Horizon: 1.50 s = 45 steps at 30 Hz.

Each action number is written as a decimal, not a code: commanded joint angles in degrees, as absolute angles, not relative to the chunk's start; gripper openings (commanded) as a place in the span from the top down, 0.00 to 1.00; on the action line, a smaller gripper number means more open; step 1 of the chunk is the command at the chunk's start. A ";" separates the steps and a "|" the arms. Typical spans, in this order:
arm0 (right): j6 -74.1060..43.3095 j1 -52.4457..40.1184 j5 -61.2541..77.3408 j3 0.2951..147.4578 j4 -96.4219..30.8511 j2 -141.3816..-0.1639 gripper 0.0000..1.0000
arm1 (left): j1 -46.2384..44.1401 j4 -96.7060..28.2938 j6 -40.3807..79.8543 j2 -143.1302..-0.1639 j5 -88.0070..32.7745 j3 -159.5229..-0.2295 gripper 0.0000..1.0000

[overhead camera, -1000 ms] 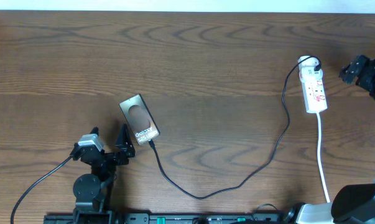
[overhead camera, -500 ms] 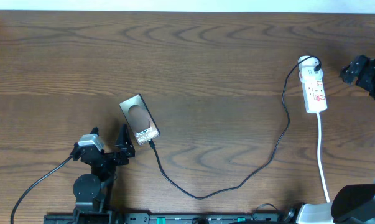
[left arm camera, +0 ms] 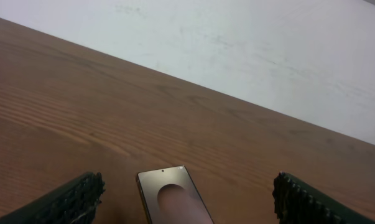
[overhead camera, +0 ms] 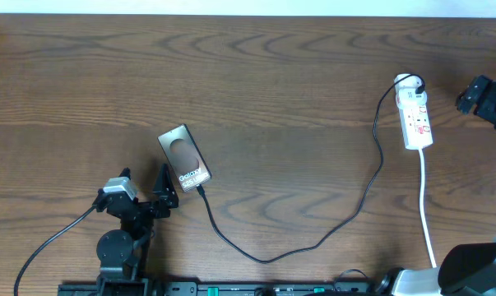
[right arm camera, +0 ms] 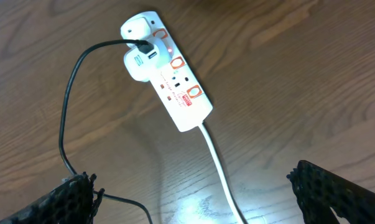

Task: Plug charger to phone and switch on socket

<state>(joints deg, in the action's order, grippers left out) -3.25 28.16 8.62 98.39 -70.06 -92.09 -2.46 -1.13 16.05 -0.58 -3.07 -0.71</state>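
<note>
The phone (overhead camera: 184,155) lies face up on the wooden table, with white lettering and a brownish round patch; it also shows in the left wrist view (left arm camera: 175,199). The thin black charger cable (overhead camera: 313,238) runs from the phone's lower end (overhead camera: 202,191) in a loop to the white socket strip (overhead camera: 414,115), where its adapter sits in the top outlet (right arm camera: 139,59). My left gripper (overhead camera: 155,196) is open and empty, just below-left of the phone. My right gripper (overhead camera: 482,99) is open and empty at the right edge, right of the strip, with the strip (right arm camera: 171,74) ahead of it.
The strip's white cord (overhead camera: 427,205) runs down toward the front edge, also seen in the right wrist view (right arm camera: 221,174). A black cable (overhead camera: 54,238) trails from the left gripper's wrist camera. A pale wall lies beyond the table's far edge (left arm camera: 237,62).
My right gripper has shifted slightly to the right, away from the socket strip. The left gripper, phone and cable have not moved.
</note>
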 commanded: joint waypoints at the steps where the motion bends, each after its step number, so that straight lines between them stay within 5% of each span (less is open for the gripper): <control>1: -2.33 28.08 6.39 98.54 -69.71 -89.17 0.01 | -2.33 -3.86 15.25 -0.23 -2.74 -0.23 0.11; 8: -8.32 23.05 6.46 93.30 -54.94 -80.60 0.01 | -2.33 -3.86 15.22 -0.23 -2.74 -0.23 0.11; 15: -8.27 8.03 6.31 64.84 -14.66 -67.22 0.01 | -2.33 -3.86 15.25 -0.23 -2.74 -0.23 0.11; 28: -8.32 2.13 6.33 16.88 20.03 -44.97 0.01 | -2.33 -3.86 15.25 -0.23 -2.74 -0.23 0.11; 34: -8.32 2.13 5.96 2.92 24.58 -29.85 0.01 | -2.33 -3.86 15.25 -0.23 -2.74 -0.23 0.11; 45: -6.57 2.13 5.85 0.32 6.98 -9.19 0.01 | -2.33 -3.86 15.25 -0.23 -2.74 -0.23 0.11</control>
